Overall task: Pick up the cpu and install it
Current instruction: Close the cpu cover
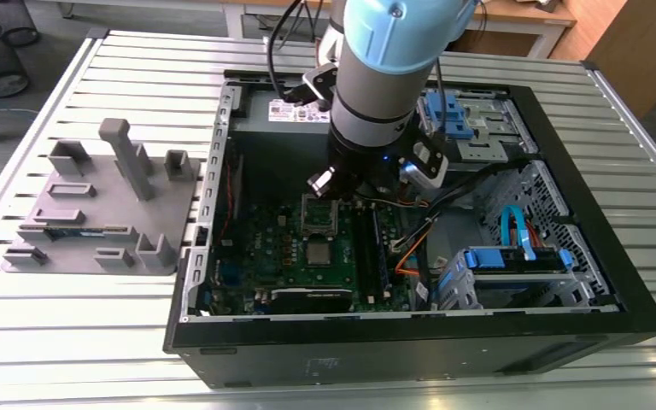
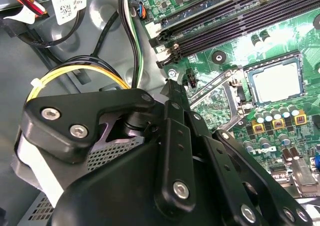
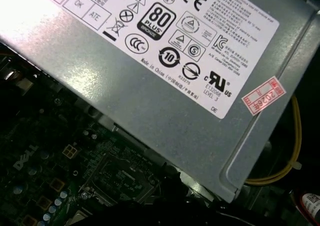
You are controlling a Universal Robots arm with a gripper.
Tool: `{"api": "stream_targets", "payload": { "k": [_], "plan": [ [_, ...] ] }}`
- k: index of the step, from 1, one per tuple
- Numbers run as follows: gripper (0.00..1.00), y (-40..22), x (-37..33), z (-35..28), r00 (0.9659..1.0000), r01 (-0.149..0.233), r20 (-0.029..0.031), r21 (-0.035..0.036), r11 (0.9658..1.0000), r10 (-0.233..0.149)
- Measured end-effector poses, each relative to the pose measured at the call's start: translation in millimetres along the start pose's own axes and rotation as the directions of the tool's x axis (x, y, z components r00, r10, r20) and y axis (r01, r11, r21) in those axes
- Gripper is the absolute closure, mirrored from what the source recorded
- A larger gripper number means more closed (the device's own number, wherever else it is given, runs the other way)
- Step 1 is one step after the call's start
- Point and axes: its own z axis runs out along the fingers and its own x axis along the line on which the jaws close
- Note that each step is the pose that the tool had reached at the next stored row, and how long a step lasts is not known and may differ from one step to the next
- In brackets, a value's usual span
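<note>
1. I am the black gripper [image 2: 171, 88] on the pale blue arm, hanging inside the open black computer case [image 1: 419, 359]. I am above the green circuit board [image 2: 280, 30], beside the grey metal power supply box [image 3: 165, 116].
2. My jaws are shut, holding nothing.
3. The cpu [image 2: 276, 82], a small flat square chip with a dull silvery top, lies in the metal-framed socket. The socket's frame is swung open, and the chip is apart from me. In the exterior view it [image 1: 320, 254] sits just below me.
4. The power supply box bears a large white label [image 3: 165, 30] of black certification marks and fine print.
5. A small red-and-white sticker [image 3: 263, 95] lies tilted near that label's corner.
6. A white barcode tag [image 2: 67, 4] hangs by the yellow cables [image 2: 75, 73].
7. White logo lettering [image 3: 20, 158] is printed on the board.
</note>
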Motion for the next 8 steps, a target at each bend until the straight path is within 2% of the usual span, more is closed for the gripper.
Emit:
{"api": "stream_targets", "payload": {
  "k": [8],
  "plan": [
    [0.89, 0.5, -0.3, -3.5, 1.0, 0.002, 0.0, -0.0001, 1.0, -0.002]
  ]
}}
